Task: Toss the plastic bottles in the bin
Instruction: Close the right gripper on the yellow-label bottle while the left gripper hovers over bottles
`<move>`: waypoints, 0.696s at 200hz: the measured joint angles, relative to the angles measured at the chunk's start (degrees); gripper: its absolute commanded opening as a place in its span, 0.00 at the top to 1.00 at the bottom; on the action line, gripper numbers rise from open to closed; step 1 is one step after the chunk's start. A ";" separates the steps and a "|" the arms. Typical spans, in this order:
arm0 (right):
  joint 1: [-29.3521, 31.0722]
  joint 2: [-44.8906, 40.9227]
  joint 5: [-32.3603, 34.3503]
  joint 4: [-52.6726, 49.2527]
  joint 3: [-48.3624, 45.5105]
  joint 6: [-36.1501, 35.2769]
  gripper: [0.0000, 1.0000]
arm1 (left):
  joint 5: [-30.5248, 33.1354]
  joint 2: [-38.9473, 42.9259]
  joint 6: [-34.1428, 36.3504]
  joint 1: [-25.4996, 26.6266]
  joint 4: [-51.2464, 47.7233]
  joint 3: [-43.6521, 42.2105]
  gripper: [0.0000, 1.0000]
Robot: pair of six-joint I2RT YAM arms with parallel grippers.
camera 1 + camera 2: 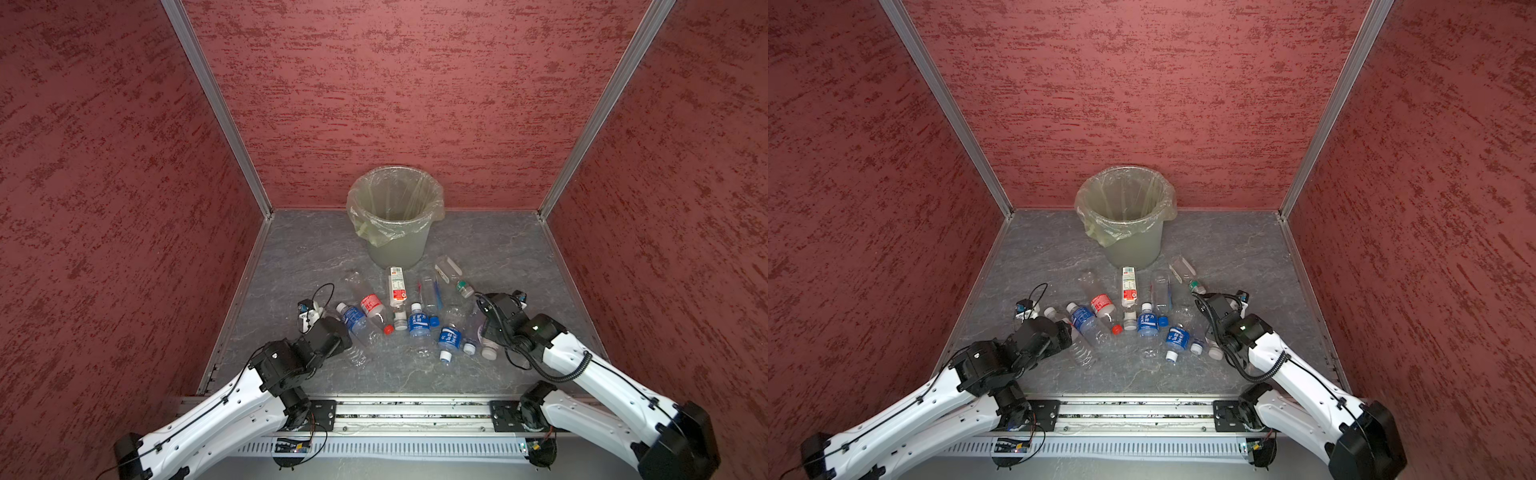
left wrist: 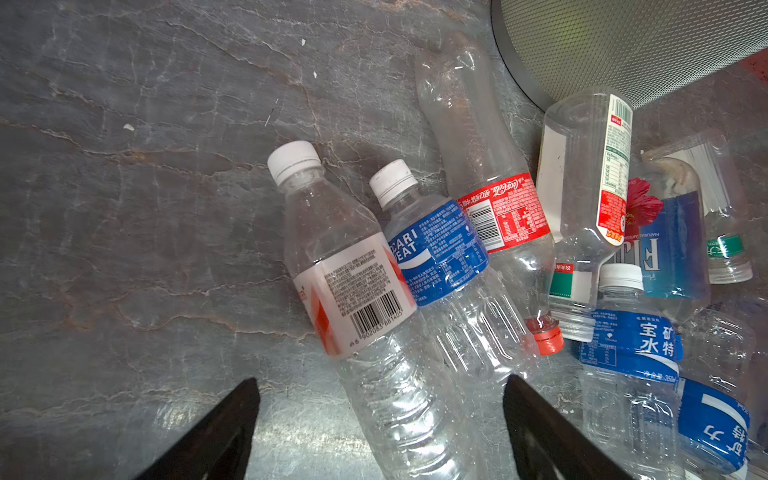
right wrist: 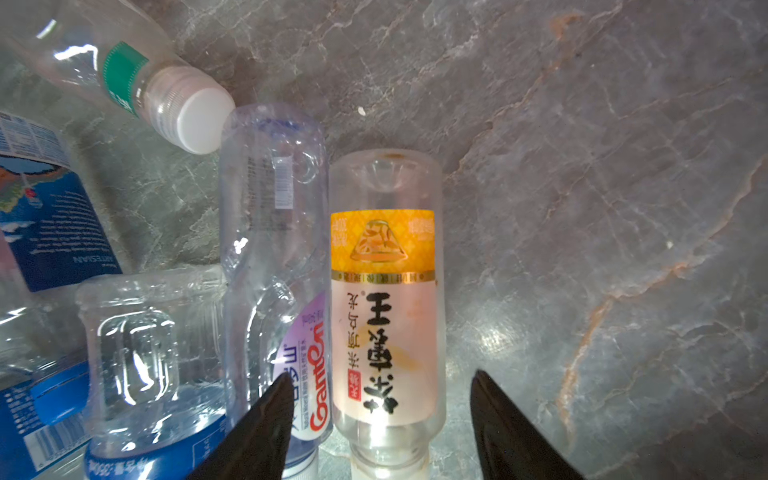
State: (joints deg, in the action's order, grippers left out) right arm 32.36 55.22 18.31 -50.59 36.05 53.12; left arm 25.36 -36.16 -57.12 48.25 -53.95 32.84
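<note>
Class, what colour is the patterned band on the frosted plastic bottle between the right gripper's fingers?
Yellow-orange, on the frosted plastic bottle; best in the right wrist view.

The bin (image 1: 395, 251) is grey-green, its bag (image 1: 374, 227) yellowish; plastic bottles (image 1: 419, 326) carry blue, red labels.

**Arm pose.** Left arm (image 1: 216, 409) and right arm (image 1: 602, 380) are shown extended forward and angled inward, each bent downward at the wrist. The left gripper (image 2: 380, 384) is seen with jaws spread wide — the right gripper (image 3: 382, 374) with jaws parted less widely (dark, tapered fingers (image 2: 232, 419) appear in both wrist views).
</note>
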 measured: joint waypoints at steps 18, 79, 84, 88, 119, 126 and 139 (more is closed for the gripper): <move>-1.03 0.61 -0.55 0.81 -0.57 -0.22 0.33 | -0.02 0.00 0.00 -0.02 0.07 -0.07 0.08; -6.75 2.54 -4.20 5.75 -4.42 -2.40 0.34 | -1.14 -2.21 0.42 -0.48 2.14 -0.42 0.07; -7.06 2.73 -4.42 5.95 -4.48 -2.60 0.34 | -1.25 -2.47 0.50 -0.63 2.38 -0.48 0.08; -7.23 2.89 -4.57 6.12 -4.50 -2.73 0.34 | -1.31 -2.58 0.55 -0.72 2.54 -0.52 0.07; -8.70 3.82 -5.31 7.58 -4.50 -3.93 0.35 | -2.03 -3.17 0.76 -1.31 3.54 -1.09 0.07; -9.07 4.11 -5.42 7.82 -4.50 -4.13 0.36 | -2.32 -3.17 0.85 -1.42 3.89 -1.14 0.08; -9.70 4.61 -5.68 8.22 -4.50 -4.35 0.36 | -2.67 -3.21 1.05 -1.68 4.37 -1.14 0.08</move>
State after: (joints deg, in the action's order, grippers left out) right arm 22.65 59.83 12.62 -42.37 31.55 48.77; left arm 22.70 -39.38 -56.07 46.57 -49.58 31.70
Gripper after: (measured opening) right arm 0.646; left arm 0.925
